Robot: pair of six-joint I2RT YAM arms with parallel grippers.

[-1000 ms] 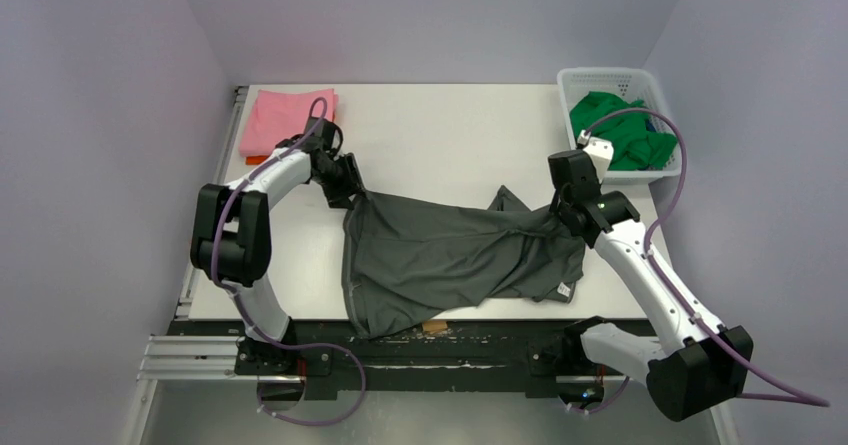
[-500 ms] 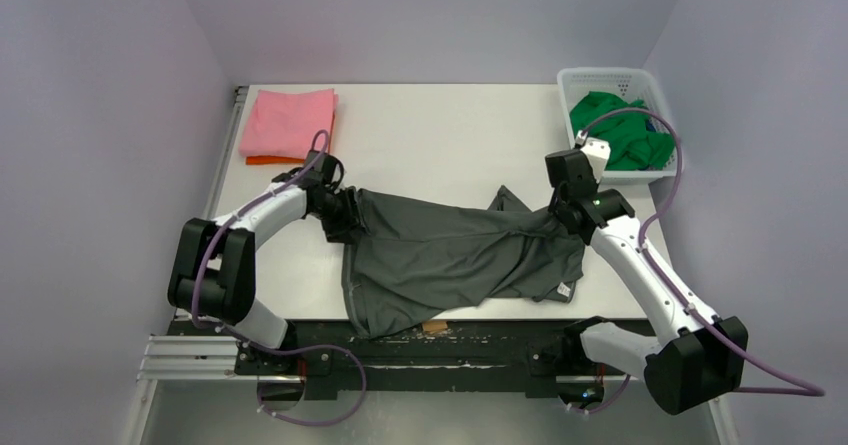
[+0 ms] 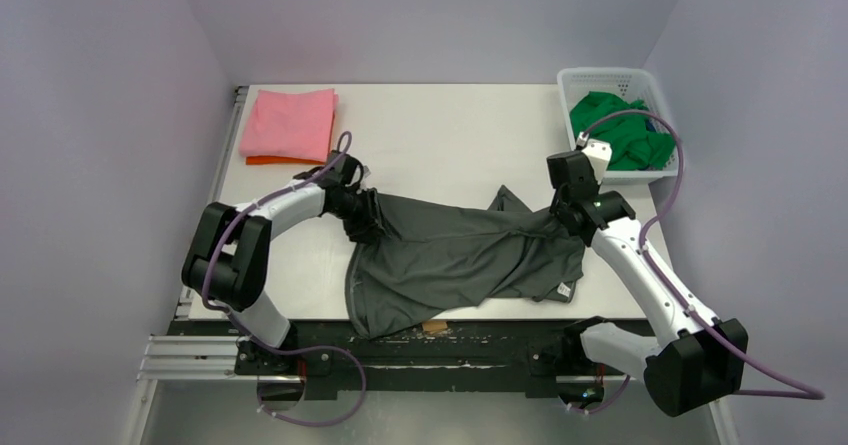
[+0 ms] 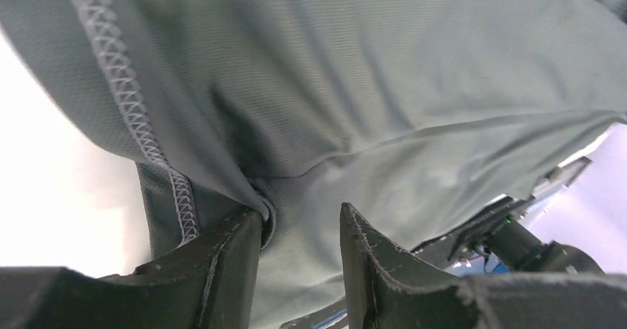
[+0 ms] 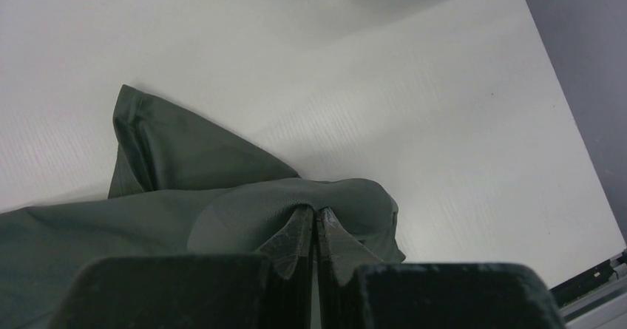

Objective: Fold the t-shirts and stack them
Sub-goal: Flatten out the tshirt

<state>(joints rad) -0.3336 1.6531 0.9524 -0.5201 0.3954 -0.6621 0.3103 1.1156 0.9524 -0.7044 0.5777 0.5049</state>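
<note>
The dark charcoal-grey t-shirt lies crumpled across the table's front middle, its lower hem hanging over the near edge. My left gripper is at the shirt's upper left corner. In the left wrist view its jaws stand apart, with grey cloth and a stitched hem bunched against the left finger. My right gripper is shut on a pinch of the shirt's right edge; it also shows in the right wrist view, with cloth humped over the tips.
A folded pink t-shirt lies on an orange one at the back left. A bright green t-shirt sits in the white lattice basket at the back right. A purple cable loops near each arm.
My left gripper has moved toward the front and then right, onto the shirt's left corner, and that corner has shifted right. The right gripper has stayed put on the cloth.
</note>
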